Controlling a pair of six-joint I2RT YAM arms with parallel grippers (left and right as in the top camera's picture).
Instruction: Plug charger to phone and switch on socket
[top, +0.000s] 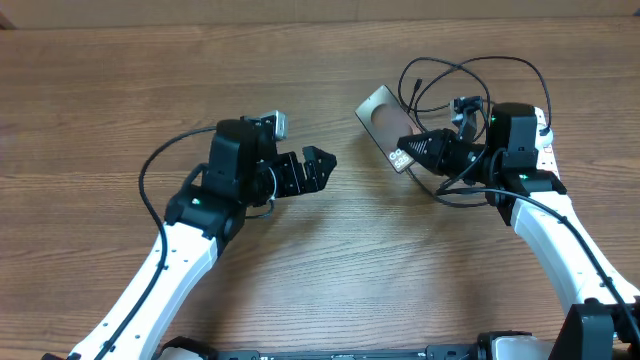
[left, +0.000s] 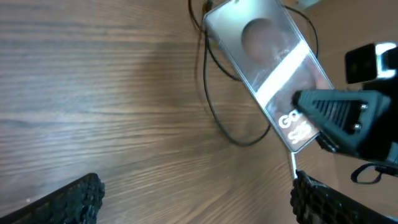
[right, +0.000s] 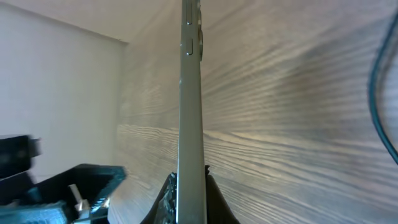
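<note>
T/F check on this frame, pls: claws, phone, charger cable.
1. The right claw is shut on the phone. True; it pinches the lettered end.
2. The left claw holds the charger. False: it is open and empty.
3. The charger cable loops on the right arm's side, beyond the phone. True.
4. Both claws touch the phone. False: only the right one does; the left one stands apart from it.
</note>
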